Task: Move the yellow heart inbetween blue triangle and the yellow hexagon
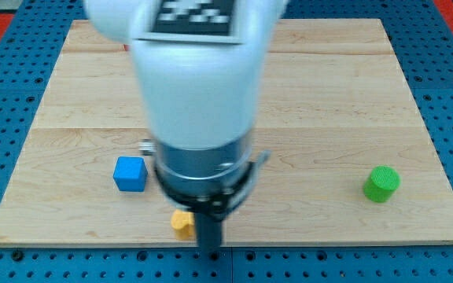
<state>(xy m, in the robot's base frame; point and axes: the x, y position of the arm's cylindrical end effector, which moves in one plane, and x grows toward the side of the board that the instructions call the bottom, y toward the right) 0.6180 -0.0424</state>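
A: What's showing on the light wooden bench (329,94)?

B: A blue cube block (130,174) is sitting left of centre, a green cylinder block (381,183) is sitting far right, and a small yellow block (182,222) is peeking out near the front edge. The big white arm body (199,86) is blocking the middle.

A: Is that yellow one the heart?

B: Can't tell, it's too small and blurred, partly hidden by the arm. Could be the heart or the hexagon. No blue triangle is showing either, and only one yellow piece is visible.

A: End effector?

B: It's just a dark rod, no jaws, so there's nothing to be apart or together. My tip (208,251) is sitting at the near edge of the bench, just right of the yellow block, seemingly touching or almost.

A: Which step?

B: Judging it as contact or early push on the yellow piece. The target gap isn't visible, so progress is hard to rate.

A: Next move?

B: Probably needing the tip behind the block, opposite the goal, then a steady slide. The block is sitting close to the front edge, so it's risking slipping off.
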